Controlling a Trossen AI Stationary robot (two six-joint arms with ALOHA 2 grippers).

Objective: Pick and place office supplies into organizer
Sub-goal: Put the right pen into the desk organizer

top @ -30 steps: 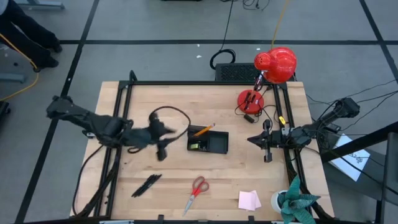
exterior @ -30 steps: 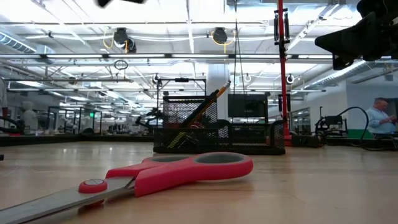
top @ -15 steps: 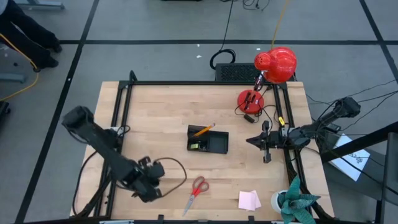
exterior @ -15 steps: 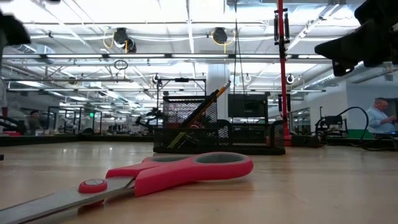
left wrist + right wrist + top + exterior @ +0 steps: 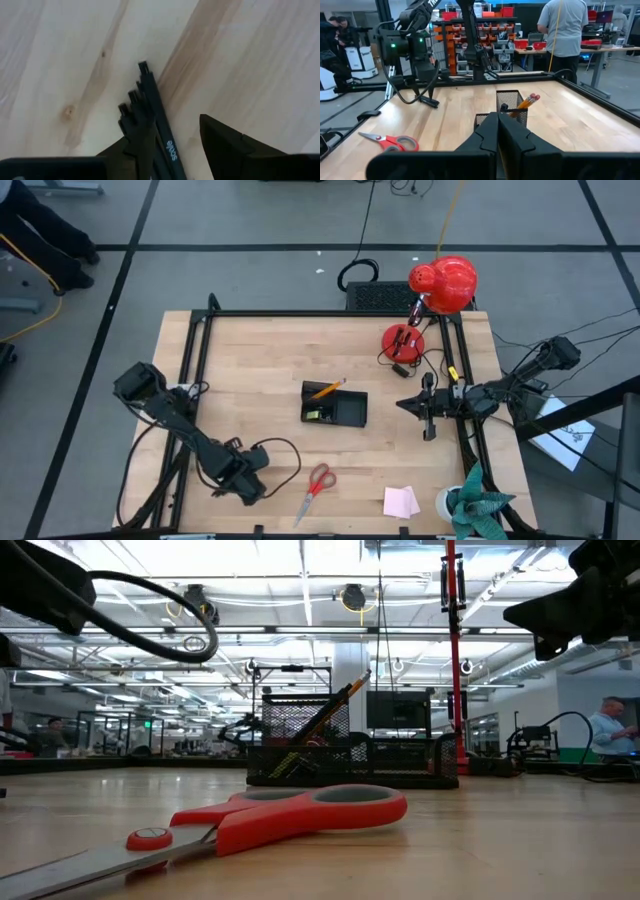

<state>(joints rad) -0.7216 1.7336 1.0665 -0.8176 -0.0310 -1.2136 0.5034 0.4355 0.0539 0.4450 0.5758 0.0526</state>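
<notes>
Now, at the left front part of the wooden table (image 5: 250, 350), the left gripper (image 5: 243, 482) is low over the black pens (image 5: 152, 125), which lie together on the wood. In the left wrist view its two fingers (image 5: 230, 145) stand apart, with the bundle of pens between them; whether a finger already touches the pens I cannot tell, and nothing is lifted. So I judge that the step in hand is the picking of the pens. The next move calls for closing the fingers across the bundle and not along it, and they must go low enough, because the pens are thin and lie flat, so one may slip out or stay behind. Just to the right of this gripper lie the red-handled scissors (image 5: 317, 487), not yet collected. Near the middle of the table stands the black organizer (image 5: 335, 406), well apart from the pens, with orange pencils (image 5: 326, 389) leaning in its taller mesh cup. Further right, near the front edge, the pink sticky-note pad (image 5: 401, 500) waits beside a white pot with a green plant. At the right side of the table the right gripper (image 5: 429, 408) waits, fingers together and holding nothing, near the red lamp base (image 5: 403, 340).
</notes>
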